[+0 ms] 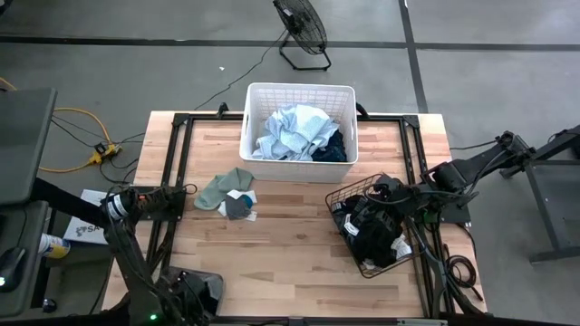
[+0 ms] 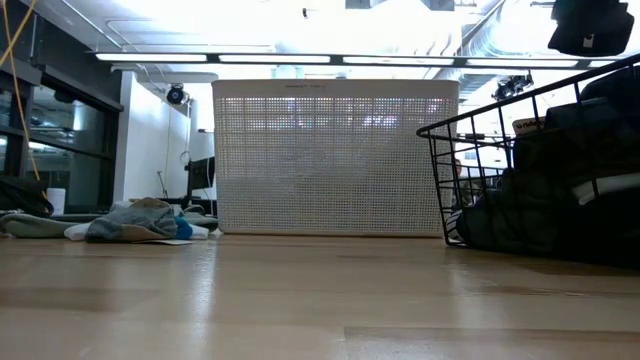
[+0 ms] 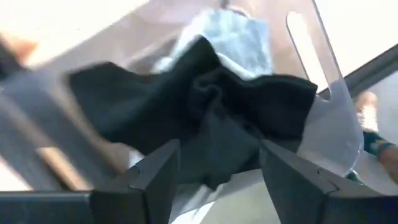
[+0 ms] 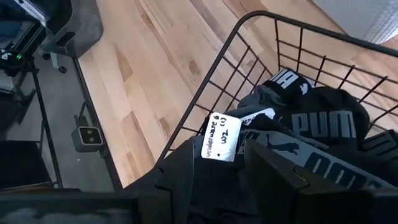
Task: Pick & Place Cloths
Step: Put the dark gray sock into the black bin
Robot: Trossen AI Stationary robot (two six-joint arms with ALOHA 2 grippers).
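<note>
- The left gripper [image 3: 217, 155] fills the bottom of its wrist view, its fingers [image 3: 158, 177] standing apart with a black cloth [image 3: 205, 106] bunched in the gap between them; the view is blurred, so whether the cloth touches them cannot be told.
- Behind that black cloth, at the top of the same view, lies a light blue cloth [image 3: 239, 34].
- In the high view the left arm lies along the left edge of the desk [image 1: 290, 244].
- The white laundry basket [image 1: 299, 87] sits at upper centre, holding light blue cloths [image 1: 290, 131] and a dark navy cloth [image 1: 333, 145] at its right side.
- A sage green cloth [image 1: 222, 188] and a grey cloth [image 1: 238, 206], touching, lie on the desk left of centre.
- The right gripper [image 1: 391, 192] is over the black wire basket [image 1: 349, 192] at the right, which is full of black garments [image 1: 372, 231]; whether it grips anything cannot be told.
</note>
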